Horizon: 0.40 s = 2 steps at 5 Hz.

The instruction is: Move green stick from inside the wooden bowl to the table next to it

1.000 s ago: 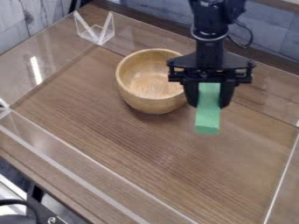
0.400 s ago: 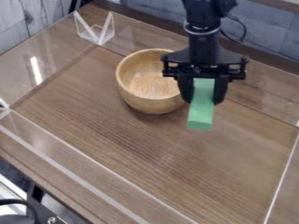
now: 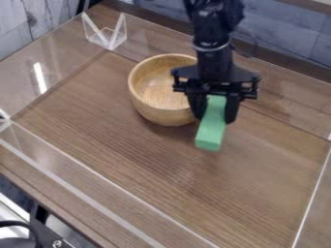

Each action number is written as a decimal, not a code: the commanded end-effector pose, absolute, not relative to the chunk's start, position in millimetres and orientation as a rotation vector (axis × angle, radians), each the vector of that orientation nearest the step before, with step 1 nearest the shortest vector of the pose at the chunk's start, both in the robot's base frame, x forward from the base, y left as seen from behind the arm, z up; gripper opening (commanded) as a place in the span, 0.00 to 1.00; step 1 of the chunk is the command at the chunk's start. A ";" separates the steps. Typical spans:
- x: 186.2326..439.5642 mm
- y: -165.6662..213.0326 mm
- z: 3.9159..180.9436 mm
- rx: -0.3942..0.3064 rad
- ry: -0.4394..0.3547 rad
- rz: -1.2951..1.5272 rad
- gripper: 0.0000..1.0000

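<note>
The green stick (image 3: 211, 127) hangs tilted just right of the wooden bowl (image 3: 162, 87), its lower end close to the table (image 3: 142, 165). My black gripper (image 3: 218, 99) points straight down and is shut on the stick's upper end. The bowl sits at the back centre of the table, and its inside looks bare. Whether the stick's lower tip touches the tabletop I cannot tell.
Low clear acrylic walls (image 3: 52, 165) edge the dark-brown tabletop on all sides. A small clear folded stand (image 3: 104, 32) sits at the back left corner. A black cable runs down the arm (image 3: 214, 24) above the gripper.
The gripper has moved left and down with the green stick in it, bringing the stick's lower end nearer the tabletop beside the bowl. The bowl has not moved.
</note>
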<state>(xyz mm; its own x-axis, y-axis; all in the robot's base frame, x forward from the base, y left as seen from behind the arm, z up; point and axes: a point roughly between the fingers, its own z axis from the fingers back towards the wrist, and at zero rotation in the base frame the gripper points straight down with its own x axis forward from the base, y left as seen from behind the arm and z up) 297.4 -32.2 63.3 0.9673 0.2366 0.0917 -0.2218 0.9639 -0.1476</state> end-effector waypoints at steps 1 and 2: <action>298.1 -26.2 74.8 -0.140 -0.145 0.255 0.00; 295.3 -23.2 77.7 -0.138 -0.146 0.283 0.00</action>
